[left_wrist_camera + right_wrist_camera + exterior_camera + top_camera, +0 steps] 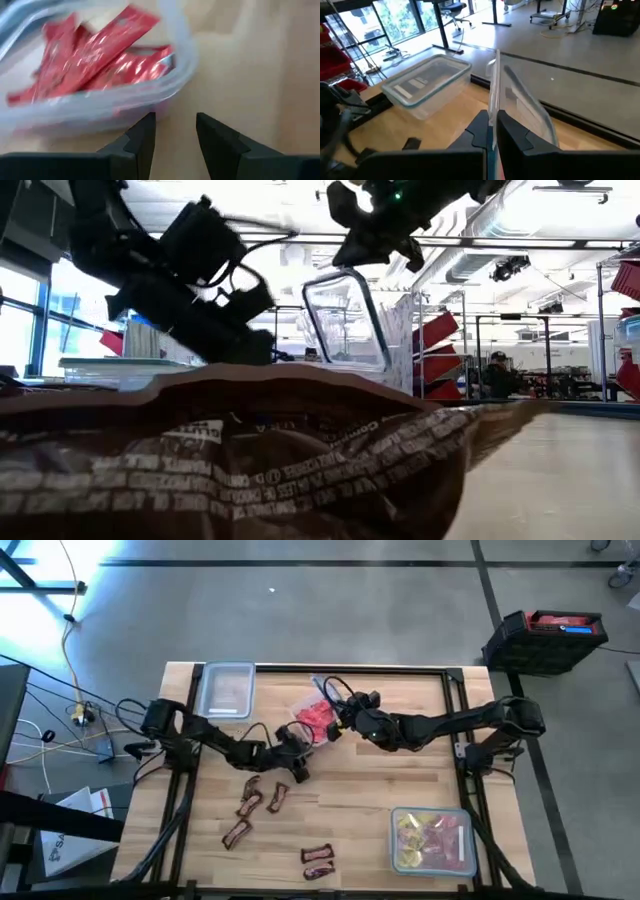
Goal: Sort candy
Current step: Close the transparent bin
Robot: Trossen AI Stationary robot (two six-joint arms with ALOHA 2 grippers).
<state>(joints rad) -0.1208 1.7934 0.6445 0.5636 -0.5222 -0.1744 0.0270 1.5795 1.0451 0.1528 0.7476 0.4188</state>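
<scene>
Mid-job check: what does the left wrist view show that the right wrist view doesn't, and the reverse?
Left wrist only: flat red candy packets inside the clear plastic container, with the open left gripper empty in front of it.
Right wrist only: the right gripper shut on that container's upright lid, and an empty clear container near the table's edge.
Both: the wooden table.

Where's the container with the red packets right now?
In the high view the clear container of red packets sits mid-table toward the far edge, its raised lid pinched by the right gripper, with the left gripper open beside it.
</scene>
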